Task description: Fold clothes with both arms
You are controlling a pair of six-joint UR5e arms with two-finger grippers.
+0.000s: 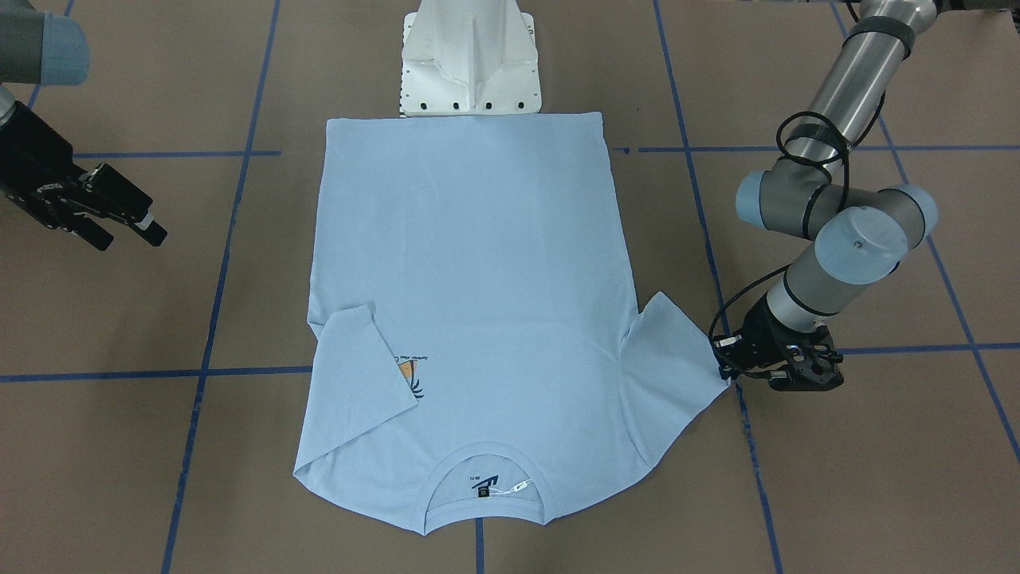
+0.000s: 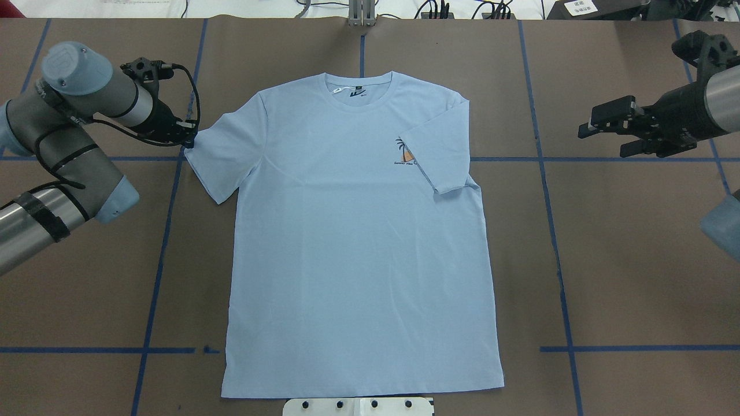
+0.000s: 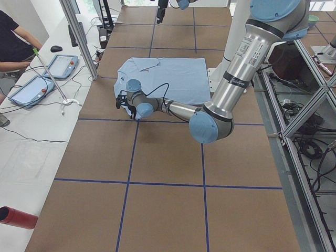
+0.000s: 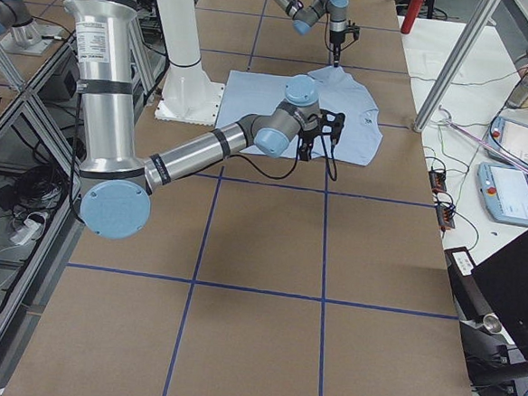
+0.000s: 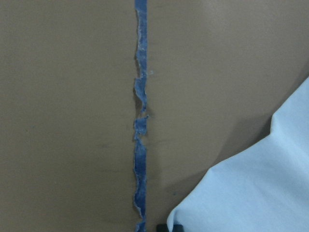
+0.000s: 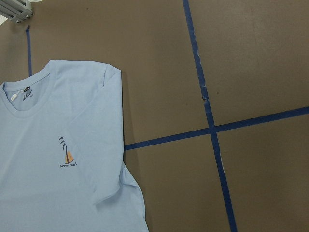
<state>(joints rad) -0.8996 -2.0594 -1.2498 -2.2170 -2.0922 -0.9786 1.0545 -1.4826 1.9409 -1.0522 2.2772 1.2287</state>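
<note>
Light blue T-shirt (image 2: 358, 242) flat, centre of table (image 2: 636, 260); right sleeve (image 2: 442, 153) lies folded inward, left sleeve (image 2: 217, 153) spread. At its tip left gripper (image 2: 188, 138), hold we cannot tell; right gripper (image 2: 601, 141) jaws parted, clear of cloth. We judge next: pinch tip, carry sleeve inward.

The table (image 2: 636, 260) is matt brown, crossed by a grid of blue tape lines (image 2: 555, 254), under even light. In the exterior left view, a white side bench (image 3: 31, 142) at 9 o'clock carries two tablets (image 3: 63, 65). A slanted metal post (image 3: 79, 37) stands at 11 o'clock.
</note>
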